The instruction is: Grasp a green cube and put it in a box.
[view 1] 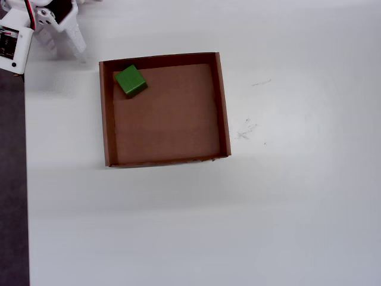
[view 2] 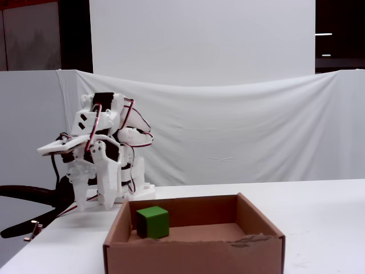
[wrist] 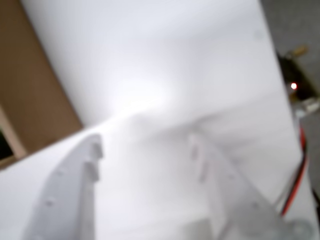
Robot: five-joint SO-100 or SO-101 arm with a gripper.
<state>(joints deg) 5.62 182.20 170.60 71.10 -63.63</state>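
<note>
The green cube [view 1: 130, 80] lies inside the box [view 1: 223, 107], in its corner nearest the arm in the overhead view. In the fixed view the cube [view 2: 153, 221] rests on the box's bottom at the left, behind the front wall [view 2: 194, 257]. My gripper [view 1: 64, 47] is apart from the box, at the top left of the overhead view, on the folded arm. It points down at the table [view 2: 91, 200]. In the wrist view its two white fingers [wrist: 145, 145] stand wide apart with only bare white table between them. Brown cardboard of the box [wrist: 30, 100] shows at that view's left edge.
The arm's base and a white controller board [view 1: 12, 44] sit at the table's top left corner. The table's left edge borders a dark strip [view 1: 12, 179]. Red wires [wrist: 300, 165] hang at the wrist view's right. A white cloth backdrop [view 2: 256, 131] stands behind the table.
</note>
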